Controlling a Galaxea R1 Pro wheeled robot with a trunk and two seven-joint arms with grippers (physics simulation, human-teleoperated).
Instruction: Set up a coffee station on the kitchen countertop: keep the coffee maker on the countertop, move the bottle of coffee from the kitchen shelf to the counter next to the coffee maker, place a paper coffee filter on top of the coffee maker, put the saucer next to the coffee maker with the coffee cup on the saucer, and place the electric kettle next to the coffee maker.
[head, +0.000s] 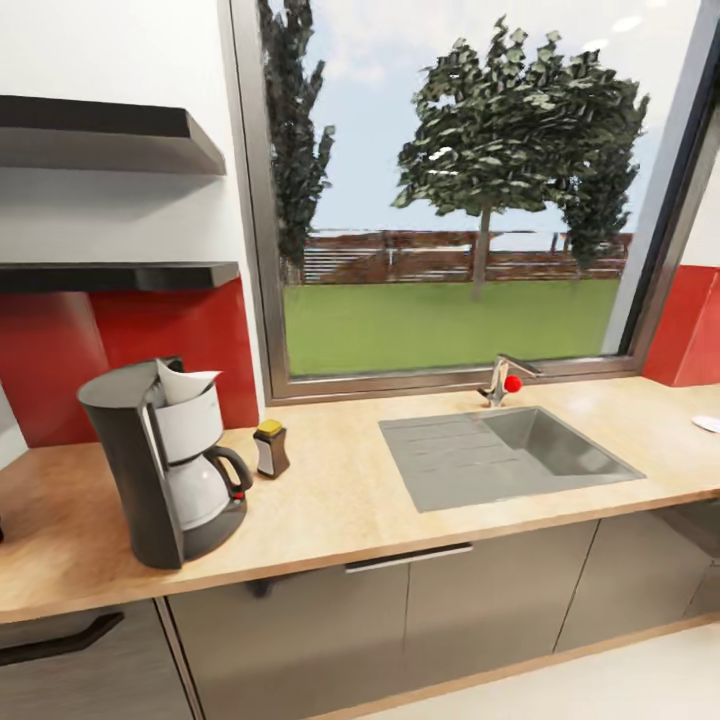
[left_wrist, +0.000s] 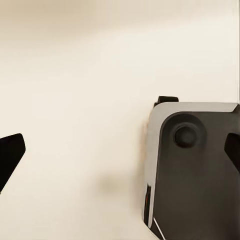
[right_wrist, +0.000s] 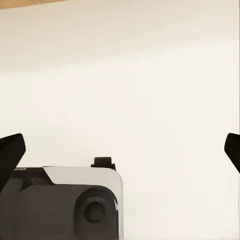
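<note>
Three task items are sitting together in the head view: the coffee maker (head: 165, 465) on the table (head: 400, 500), a paper coffee filter (head: 185, 382) poking up from its top, and the bottle of coffee (head: 271, 448) just beside it. A pale object, perhaps the saucer (head: 708, 423), is lying far along the table past the sink (head: 505, 455).

Left wrist view: the left hand (left_wrist: 120, 155) is hanging with fingers wide apart, holding nothing, over pale floor and the robot's base (left_wrist: 192, 170).

Right wrist view: the right hand (right_wrist: 120, 150) is likewise spread and empty, pointing downward.

Judging by this, fetching cup, saucer and kettle is remaining; driving toward the sink end first, hands tucked low, seems wise.
</note>
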